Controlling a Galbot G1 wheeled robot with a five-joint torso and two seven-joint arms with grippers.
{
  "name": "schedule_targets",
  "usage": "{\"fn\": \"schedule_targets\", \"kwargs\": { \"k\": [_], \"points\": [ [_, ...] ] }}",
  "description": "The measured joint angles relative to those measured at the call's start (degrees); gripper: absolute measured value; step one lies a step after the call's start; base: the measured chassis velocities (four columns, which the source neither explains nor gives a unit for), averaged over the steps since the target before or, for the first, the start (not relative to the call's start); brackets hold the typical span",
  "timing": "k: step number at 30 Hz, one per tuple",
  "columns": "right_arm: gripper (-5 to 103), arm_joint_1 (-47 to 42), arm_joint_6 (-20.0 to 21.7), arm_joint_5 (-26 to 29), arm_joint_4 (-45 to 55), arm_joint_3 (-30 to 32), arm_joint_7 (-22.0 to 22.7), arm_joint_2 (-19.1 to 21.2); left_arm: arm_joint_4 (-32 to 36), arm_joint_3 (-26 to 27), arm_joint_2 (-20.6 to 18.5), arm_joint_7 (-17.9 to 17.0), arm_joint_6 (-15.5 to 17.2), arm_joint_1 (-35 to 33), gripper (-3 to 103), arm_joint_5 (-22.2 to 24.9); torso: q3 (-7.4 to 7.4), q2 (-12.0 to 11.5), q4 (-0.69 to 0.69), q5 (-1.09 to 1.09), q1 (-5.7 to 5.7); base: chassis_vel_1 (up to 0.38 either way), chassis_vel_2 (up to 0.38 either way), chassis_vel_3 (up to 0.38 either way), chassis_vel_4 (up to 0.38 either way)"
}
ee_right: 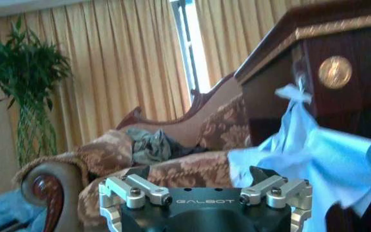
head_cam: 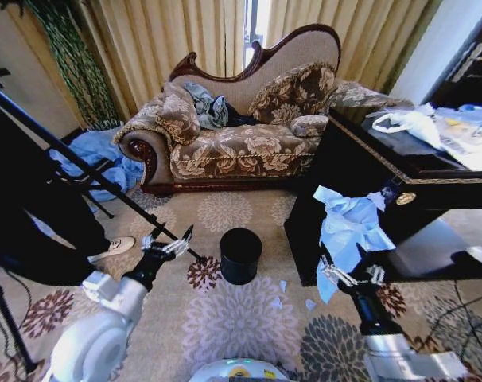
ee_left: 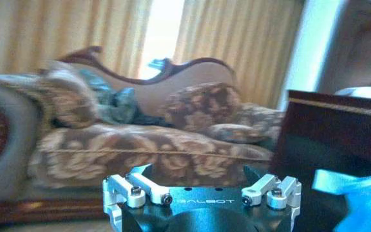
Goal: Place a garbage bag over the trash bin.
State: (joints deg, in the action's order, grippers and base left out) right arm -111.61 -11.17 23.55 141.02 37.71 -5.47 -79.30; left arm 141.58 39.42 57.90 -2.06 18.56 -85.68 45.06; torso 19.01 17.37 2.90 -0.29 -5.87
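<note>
The garbage bag (head_cam: 348,231) hangs limp from the edge of the dark cabinet (head_cam: 400,171), tied or caught at a knob near a round brass medallion (ee_right: 335,71), and drapes down just above and ahead of the right gripper (head_cam: 352,276). In the right wrist view the pale blue film (ee_right: 314,159) falls in loose folds close in front of the spread fingers, which hold nothing. It looks very light, thin and crinkly, so it should collapse and cling instead of keeping any shape, and it may slip between smooth metal pads unless several layers are bunched together. The lower free corner, nearest the right gripper, seems the easiest place to pinch; the open mouth hem would be better for spreading, though I cannot tell which edge is the mouth. A hard pull against the knotted top could tear it.

The trash bin (head_cam: 241,255) stands upright on the patterned carpet (head_cam: 241,318), open and unlined, between the two arms: well off to the side of the right gripper and just beside the left gripper (head_cam: 168,245). The left gripper hovers high over the carpet with its fingers apart and empty, the sofa (head_cam: 241,127) far beyond it. The bin looks rigid but light, so dragging film over its rim could tip it.
</note>
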Motion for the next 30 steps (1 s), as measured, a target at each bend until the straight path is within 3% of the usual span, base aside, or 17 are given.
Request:
{"fn": "schedule_targets", "kwargs": {
  "k": [2, 3, 4, 7, 8, 11, 13, 15, 16, 18, 20, 26, 28, 30],
  "points": [
    [100, -0.04, -0.06, -0.72, -0.35, -0.66, -0.25, -0.56, -1.64, -1.18, -3.06, -0.69, 0.49, 3.19, 97, 3.50, 0.00, 0.00, -0.01, -0.01, 0.00, 0.000, 0.000, 0.000, 0.000],
    [100, -0.13, -0.29, -1.52, -1.01, -1.22, -0.51, -1.26, -5.14, -3.95, -6.86, -1.62, 0.84, 7.91, 97, 7.73, 0.00, 0.00, 0.00, 0.00, 0.00, 0.000, 0.000, 0.000, 0.000],
    [100, -0.13, -0.29, -1.52, -1.01, -1.22, -0.51, -1.26, -5.14, -3.95, -6.86, -1.62, 0.84, 7.91, 97, 7.73, 0.00, 0.00, 0.00, 0.00, 0.00, 0.000, 0.000, 0.000, 0.000],
    [100, -0.44, -0.83, -1.96, -2.15, -1.25, -0.94, -1.70, -12.11, -11.48, -10.38, -2.61, 0.99, 16.74, 96, 11.76, 0.01, 0.00, -0.01, -0.02, 0.00, 0.000, 0.000, 0.000, 0.000],
    [100, -0.44, -0.83, -1.96, -2.15, -1.25, -0.94, -1.70, -12.11, -11.48, -10.38, -2.61, 0.99, 16.74, 96, 11.76, 0.01, 0.00, -0.01, -0.02, 0.00, 0.000, 0.000, 0.000, 0.000],
    [100, -0.48, -1.04, -1.87, -2.67, -0.94, -1.18, -1.80, -18.04, -19.54, -11.69, -3.45, 1.21, 27.66, 96, 16.41, 0.01, 0.00, -0.01, 0.01, 0.00, 0.000, 0.000, 0.000, 0.000],
    [100, -0.49, -1.06, -1.79, -2.75, -0.91, -1.34, -1.81, -19.35, -21.55, -11.69, -3.72, 1.24, 30.22, 96, 17.35, 0.00, 0.00, 0.00, 0.01, -0.01, 0.000, 0.000, 0.000, 0.000],
    [100, -0.54, -1.24, -1.49, -2.99, -0.80, -1.93, -1.81, -21.89, -25.76, -11.34, -4.53, 1.33, 35.00, 96, 19.43, 0.01, 0.00, 0.00, 0.02, -0.01, 0.000, 0.000, 0.000, 0.000],
    [100, -0.57, -1.59, -0.90, -3.20, -0.56, -3.08, -1.78, -24.33, -30.63, -10.26, -6.03, 1.51, 40.00, 95, 22.02, 0.01, 0.00, -0.01, 0.01, -0.01, 0.000, 0.000, 0.000, 0.000],
    [100, -0.58, -1.72, -0.66, -3.24, -0.48, -3.41, -1.78, -24.99, -32.29, -9.75, -6.52, 1.60, 41.65, 95, 22.98, 0.01, 0.00, -0.01, 0.01, -0.01, 0.000, 0.000, 0.000, 0.000],
    [100, -0.54, -2.16, 0.20, -3.38, -0.22, -4.25, -1.76, -27.09, -37.64, -7.75, -8.81, 2.06, 47.65, 94, 26.46, 0.00, 0.00, -0.01, 0.02, 0.00, 0.000, 0.000, 0.000, 0.000],
    [100, -0.22, -2.62, 0.49, -3.89, 0.12, -4.94, -1.83, -30.56, -44.44, -3.02, -13.80, 3.18, 56.39, 93, 32.42, 0.00, 0.00, -0.01, 0.03, 0.00, 0.000, 0.000, 0.000, 0.000],
    [100, -0.21, -2.82, 0.51, -4.05, 0.47, -4.99, -2.01, -33.09, -47.66, 1.67, -17.45, 4.07, 61.27, 93, 37.19, 0.00, 0.00, -0.01, 0.01, -0.01, 0.000, 0.000, 0.000, 0.000],
    [100, -0.24, -2.92, 0.53, -4.13, 0.64, -5.00, -2.09, -34.13, -48.66, 3.46, -18.43, 4.33, 62.89, 93, 38.97, 0.00, 0.00, 0.00, 0.01, -0.01, 0.000, 0.000, 0.000, 0.000]
  ]
}}
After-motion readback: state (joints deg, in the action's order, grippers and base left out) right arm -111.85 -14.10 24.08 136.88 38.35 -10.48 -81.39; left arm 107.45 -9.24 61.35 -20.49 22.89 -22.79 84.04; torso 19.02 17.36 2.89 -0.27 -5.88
